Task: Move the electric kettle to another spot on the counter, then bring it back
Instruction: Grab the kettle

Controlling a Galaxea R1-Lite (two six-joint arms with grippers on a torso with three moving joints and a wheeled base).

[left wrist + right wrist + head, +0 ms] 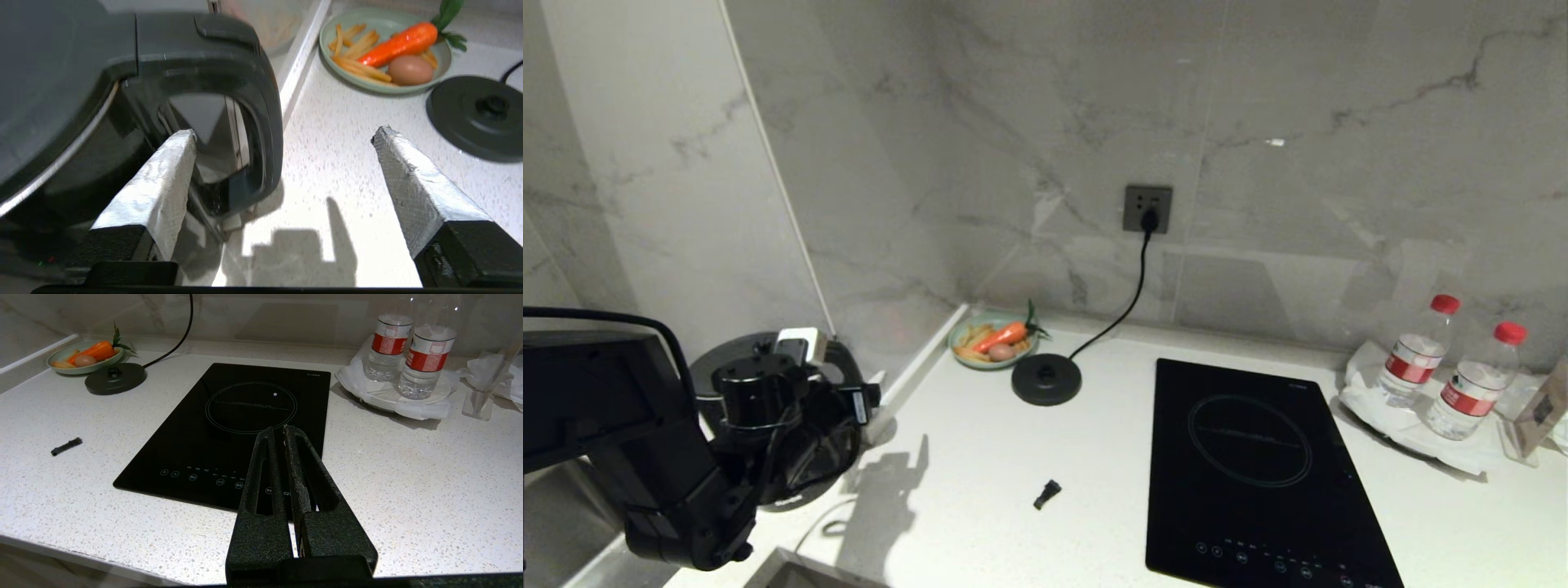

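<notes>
On speckled counter (335,134), glossy kettle (122,122)

**Left tool spread wide, right tool closed**

The left tool (284,134) sits at the far left, its foil-wrapped fingers (163,179) standing wide apart. The right tool (278,433) hangs level, fingers pressed together.

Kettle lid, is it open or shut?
Shut: the electric kettle's flat lid lies down against the body rim.
</notes>
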